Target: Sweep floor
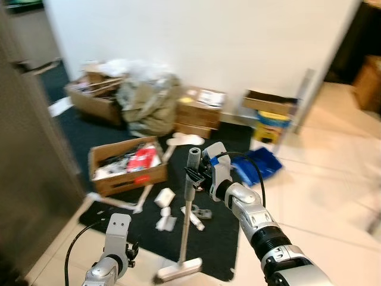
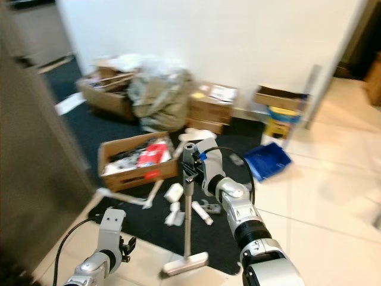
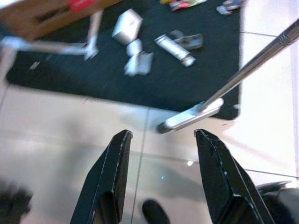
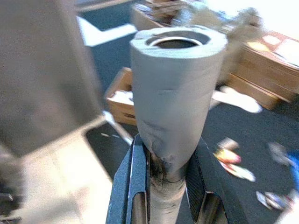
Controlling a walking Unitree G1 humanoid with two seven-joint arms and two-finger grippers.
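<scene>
A broom with a metal pole and a grey handle top (image 1: 193,159) stands upright, its flat white head (image 1: 179,271) resting at the front edge of a black mat (image 1: 208,238). My right gripper (image 1: 194,175) is shut on the broom handle just below its grey top (image 4: 175,88). My left gripper (image 3: 161,158) is open and high over the pale floor tiles, a little short of the broom head (image 3: 189,118). Small white scraps (image 1: 165,205) and a tube (image 3: 175,49) lie scattered on the mat.
An open cardboard box (image 1: 126,165) of clutter sits on the mat's left. More boxes (image 1: 199,112) and a heap of bags (image 1: 146,98) line the white wall. A blue dustpan (image 1: 259,162) lies right of the broom. A dark panel (image 1: 30,167) stands close on my left.
</scene>
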